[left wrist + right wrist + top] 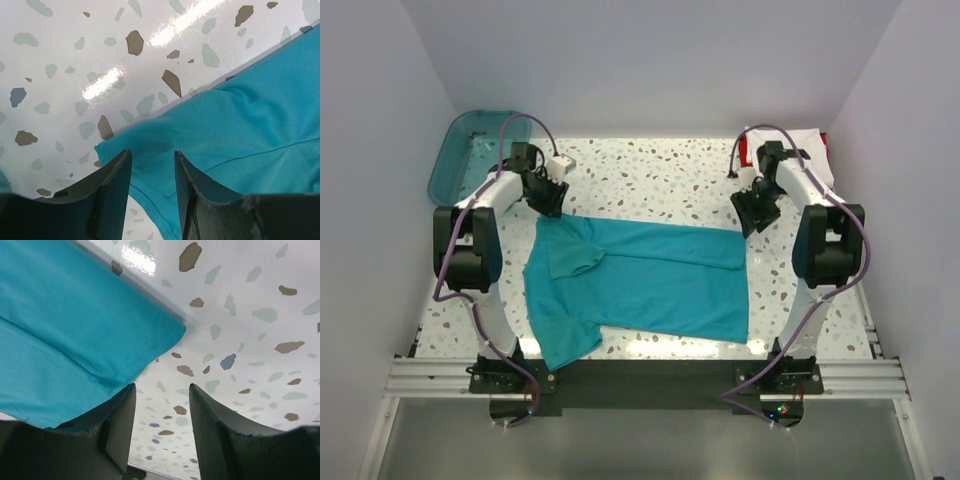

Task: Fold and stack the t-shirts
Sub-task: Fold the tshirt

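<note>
The teal-blue t-shirt (640, 280) lies on the table, its far long side folded over the body and one sleeve sticking out at the near left. My left gripper (549, 205) is open just above the shirt's far left corner (150, 145). My right gripper (752, 222) is open just above the far right corner (165, 332), with bare table between its jaws. A white t-shirt (807, 150) and a red t-shirt (743, 150) lie folded and stacked at the far right.
A translucent teal plastic bin (460, 155) stands at the far left corner. White walls close in the speckled table (660, 180) on three sides. An aluminium rail (640, 375) runs along the near edge.
</note>
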